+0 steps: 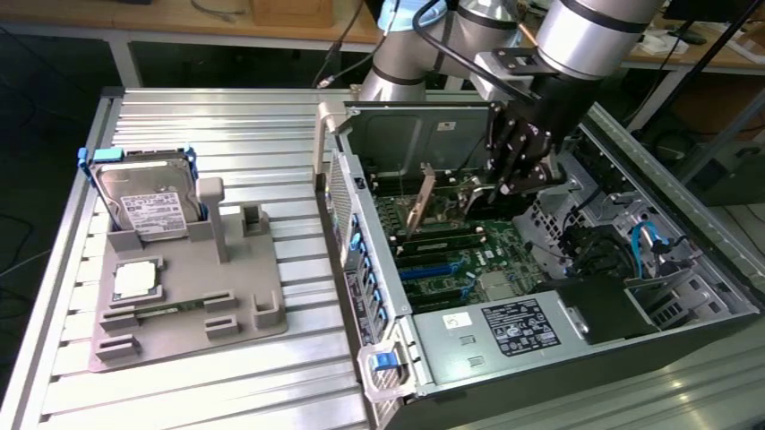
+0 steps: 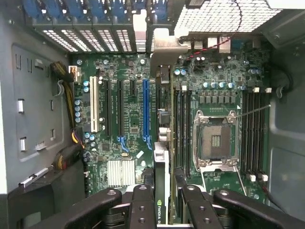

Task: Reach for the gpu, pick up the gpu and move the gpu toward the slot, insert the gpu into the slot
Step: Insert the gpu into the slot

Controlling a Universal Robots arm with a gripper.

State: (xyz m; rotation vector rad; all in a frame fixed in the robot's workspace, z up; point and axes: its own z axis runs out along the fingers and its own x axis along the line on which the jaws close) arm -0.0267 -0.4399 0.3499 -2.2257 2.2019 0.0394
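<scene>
We see a ribbed metal table [image 1: 192,116] bearing an open computer case [image 1: 562,372] towards the exterior view's right. A silver and black robot arm [image 1: 592,36] reaches down into the case from above.

A green motherboard [image 2: 209,98] lines the floor of the case. On the table, towards the exterior view's left and well apart from the case, lies a grey holding tray [image 1: 179,336]. A silver labelled hard drive [image 1: 150,202] with blue clips stands upright at its far end, and a small square CPU chip [image 1: 135,280] lies flat near its middle.

Inside the case, the black gripper [image 1: 517,175] hangs low over the board. In the wrist view, its fingers [image 2: 143,195] press in from both sides on the gpu [image 2: 161,162], so the gripper [image 2: 165,191] is clamped on the card. The gpu [image 1: 460,199] stands on edge, and we look straight down its thin top edge. Its silver end bracket [image 2: 164,47] faces the perforated rear wall of the case.

The slot [image 2: 147,109], a long narrow blue connector, runs parallel to the card and just beside it. The card lies between this slot and a bank of black memory slots [image 2: 182,124]. We cannot tell whether the card's lower edge touches the board. Beyond the memory slots sits the square metal CPU socket [image 2: 215,139].
</scene>
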